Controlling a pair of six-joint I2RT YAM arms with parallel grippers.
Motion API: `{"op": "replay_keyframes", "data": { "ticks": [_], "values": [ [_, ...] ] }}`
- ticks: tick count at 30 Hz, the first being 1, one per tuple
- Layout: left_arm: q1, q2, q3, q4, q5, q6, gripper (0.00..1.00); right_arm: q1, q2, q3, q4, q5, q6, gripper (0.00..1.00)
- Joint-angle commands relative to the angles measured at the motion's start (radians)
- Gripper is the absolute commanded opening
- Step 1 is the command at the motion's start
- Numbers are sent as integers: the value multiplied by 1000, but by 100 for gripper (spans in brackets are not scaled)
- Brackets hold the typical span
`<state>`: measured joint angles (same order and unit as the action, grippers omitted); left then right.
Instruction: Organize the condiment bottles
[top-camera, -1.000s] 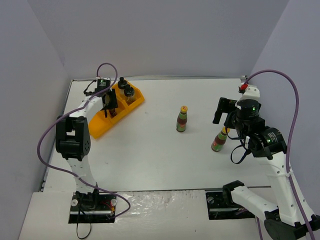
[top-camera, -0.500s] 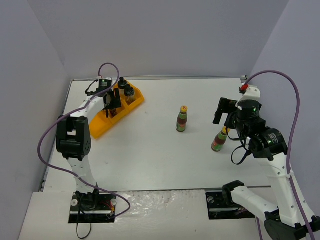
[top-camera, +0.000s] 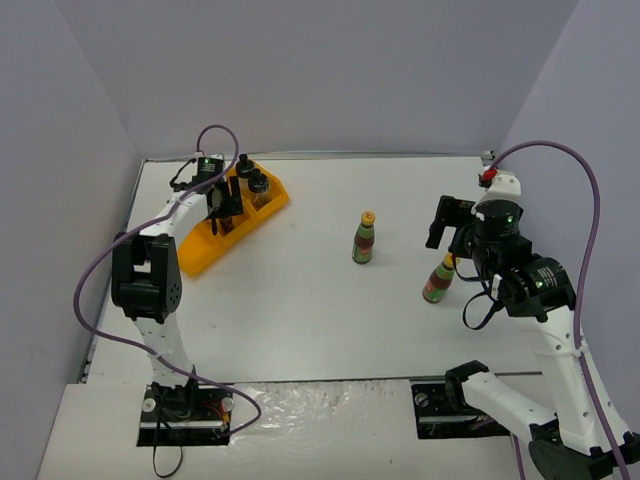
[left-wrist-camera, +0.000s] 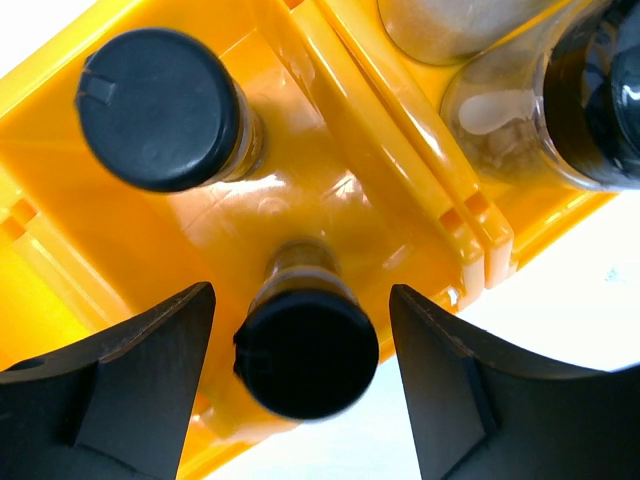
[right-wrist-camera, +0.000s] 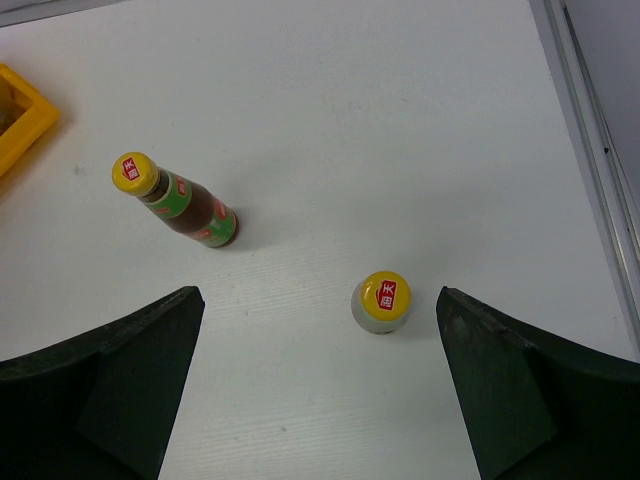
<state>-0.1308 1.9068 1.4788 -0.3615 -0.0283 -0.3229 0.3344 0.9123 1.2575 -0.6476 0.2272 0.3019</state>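
Observation:
My left gripper (top-camera: 220, 203) hangs over the orange tray (top-camera: 195, 255). In the left wrist view it (left-wrist-camera: 302, 292) is open, with a finger on each side of a tiny black-capped spice jar (left-wrist-camera: 305, 350) and a thin gap on both sides. A second spice jar (left-wrist-camera: 160, 105) stands in the same compartment. Two wider jars (left-wrist-camera: 590, 100) fill the neighbouring compartment (top-camera: 255, 183). My right gripper (top-camera: 456, 236) is wide open above a yellow-capped sauce bottle (top-camera: 438, 280), which shows between its fingers (right-wrist-camera: 384, 300). The other sauce bottle (top-camera: 364, 238) stands mid-table (right-wrist-camera: 180, 200).
The tray lies at the far left, angled, with its dividers (left-wrist-camera: 400, 130) between compartments. Grey walls enclose the white table (top-camera: 300, 300) on the left, back and right. The table's right edge rail (right-wrist-camera: 590, 150) runs close to the right bottle.
My left gripper has shifted slightly along the tray toward its far end. The right arm and both sauce bottles have stayed put.

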Motion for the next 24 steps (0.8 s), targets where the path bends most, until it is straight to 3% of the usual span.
{"op": "replay_keyframes", "data": {
  "ticks": [1, 11, 16, 24],
  "values": [
    [-15, -156, 56, -32, -45, 7, 67, 0, -4, 16, 43, -3, -4, 100],
    [-94, -308, 100, -201, -128, 15, 72, -1, -18, 25, 27, -9, 4, 100],
    [-320, -358, 148, -259, -158, 3, 77, 0, -22, 23, 23, 11, 12, 100],
    [-611, -176, 328, -237, -130, -64, 84, -4, 1, 76, -15, 78, 38, 100]
  ]
}}
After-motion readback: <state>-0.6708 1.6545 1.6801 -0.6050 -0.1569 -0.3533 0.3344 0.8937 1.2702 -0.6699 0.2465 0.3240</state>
